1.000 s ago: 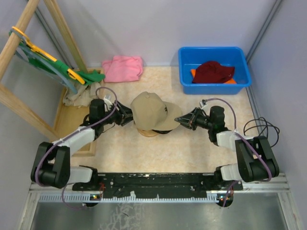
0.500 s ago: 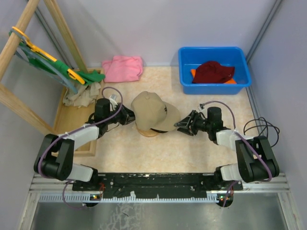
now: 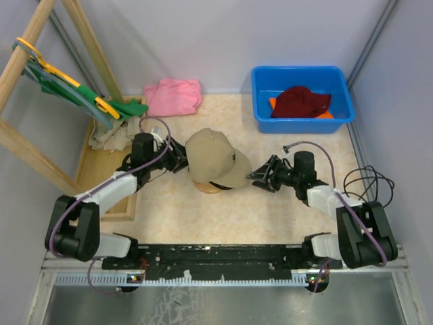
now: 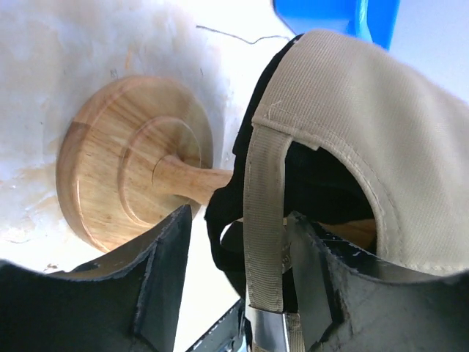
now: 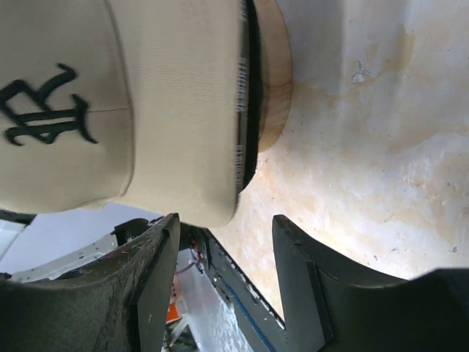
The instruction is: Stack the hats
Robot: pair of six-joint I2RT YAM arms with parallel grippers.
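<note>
Tan cap [image 3: 213, 157] sits over a black cap [image 4: 322, 183] on the wooden stand [image 3: 208, 187], mid-counter [image 3: 203, 217]. The left tool [image 3: 178, 158] is spread apart, one finger either side of the tan rear strap. The right tool [image 3: 256, 176] gapes just off the brim. A dark red hat [image 3: 301, 101] lies on an orange hat [image 3: 272, 103] in the blue bin [image 3: 298, 70].

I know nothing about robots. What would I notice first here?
A tan cap sits on a small wooden stand in the middle of the table, with the left arm and right arm reaching in from either side, jaws open close to it. At the far right a bright blue bin holds a dark red hat, and at the far left a green garment on a yellow hanger rests against a wooden rack.
</note>
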